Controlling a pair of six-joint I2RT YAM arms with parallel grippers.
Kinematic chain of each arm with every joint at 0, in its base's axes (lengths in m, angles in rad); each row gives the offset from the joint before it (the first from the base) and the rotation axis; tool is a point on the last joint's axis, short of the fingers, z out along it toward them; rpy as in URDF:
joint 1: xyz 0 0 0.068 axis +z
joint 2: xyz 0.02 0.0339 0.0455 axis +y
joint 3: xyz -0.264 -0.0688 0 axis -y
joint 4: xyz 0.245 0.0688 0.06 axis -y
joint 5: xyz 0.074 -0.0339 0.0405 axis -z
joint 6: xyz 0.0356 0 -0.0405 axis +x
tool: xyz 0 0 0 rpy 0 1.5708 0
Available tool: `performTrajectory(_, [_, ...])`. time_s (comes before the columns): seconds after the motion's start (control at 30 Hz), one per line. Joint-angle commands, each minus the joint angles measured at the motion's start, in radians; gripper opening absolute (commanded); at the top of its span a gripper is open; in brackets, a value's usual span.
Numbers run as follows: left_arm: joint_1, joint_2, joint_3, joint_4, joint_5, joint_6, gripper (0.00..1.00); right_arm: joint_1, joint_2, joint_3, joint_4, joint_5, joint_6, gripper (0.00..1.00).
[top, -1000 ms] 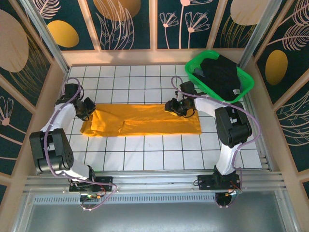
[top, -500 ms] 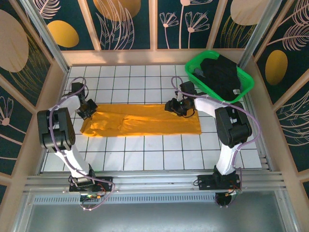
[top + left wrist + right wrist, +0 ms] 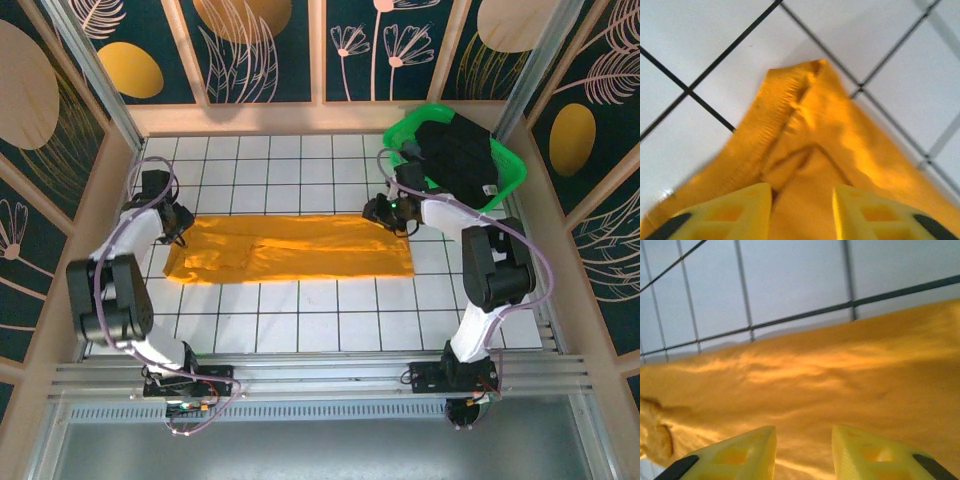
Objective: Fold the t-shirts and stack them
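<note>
Our left gripper [image 3: 802, 202] and right gripper [image 3: 803, 445] both hold jaws spread, with the orange-yellow t-shirt [image 3: 300, 250] just ahead of each; we should pinch its edge squarely, then lift together.

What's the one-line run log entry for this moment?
orange t-shirt: folded strip, flat | left gripper: open over its left end | right gripper: open over its right end | black t-shirt: in green basket

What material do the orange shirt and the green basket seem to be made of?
The orange t-shirt looks like soft matte cloth: wrinkles and a stitched hem show. The green basket is probably plastic, judging by its smooth, rigid rim.
</note>
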Motion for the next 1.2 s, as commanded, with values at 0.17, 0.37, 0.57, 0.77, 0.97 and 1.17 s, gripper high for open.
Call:
performTrajectory(0.17, [-0.194, 0.027, -0.179, 0.162, 0.184, -0.313, 0.21, -0.035, 0.104, 0.056, -0.152, 0.161, -0.078, 0.21])
performTrajectory(0.37, [-0.205, 0.253, -0.068, 0.21, 0.204, -0.302, 0.17, -0.022, 0.144, 0.042, -0.24, 0.249, -0.061, 0.16])
performTrajectory(0.57, [-0.246, 0.567, 0.34, 0.209, 0.247, -0.239, 0.17, 0.063, 0.032, -0.1, -0.295, 0.27, 0.034, 0.15])
performTrajectory(0.77, [-0.357, 0.966, 0.944, 0.176, 0.359, -0.241, 0.18, 0.28, -0.097, -0.289, -0.3, 0.128, 0.14, 0.15])
performTrajectory(0.97, [-0.429, 1.234, 1.378, 0.257, 0.457, -0.346, 0.21, 0.467, -0.117, -0.294, -0.18, -0.041, 0.226, 0.17])
performTrajectory(1.17, [-0.433, 1.225, 1.441, 0.384, 0.492, -0.34, 0.32, 0.476, -0.143, -0.205, -0.167, 0.001, 0.282, 0.25])
